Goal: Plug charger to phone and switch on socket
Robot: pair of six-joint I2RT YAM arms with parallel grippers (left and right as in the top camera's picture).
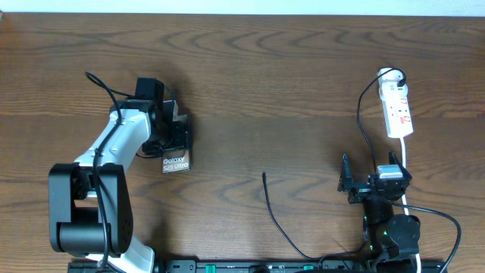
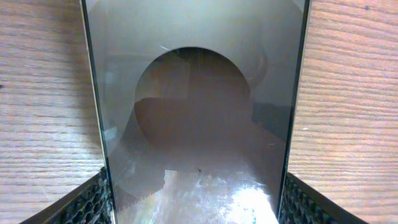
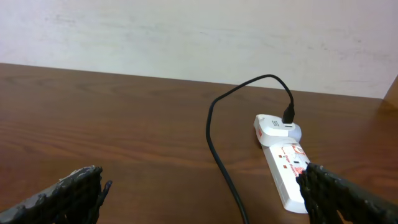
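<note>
The phone (image 1: 175,161) lies on the table at the left, its "Galaxy S25 Ultra" lettering facing up. It fills the left wrist view (image 2: 196,112), with its dark oval in the middle. My left gripper (image 1: 176,138) (image 2: 196,208) is shut on the phone, one finger pad against each long edge. The charger's black cable (image 1: 276,216) lies loose at centre front, its tip (image 1: 264,175) pointing to the far side. The white socket (image 1: 397,108) (image 3: 287,167) lies at the right with a plug at its far end. My right gripper (image 1: 370,173) (image 3: 202,196) is open and empty, on the near side of the socket.
The black cable (image 3: 217,146) runs from the plug on the socket's far end (image 3: 273,129) in an arc back toward my right gripper, between its fingers. A white cord (image 1: 404,155) leads from the socket toward the front edge. A pale wall stands behind the table.
</note>
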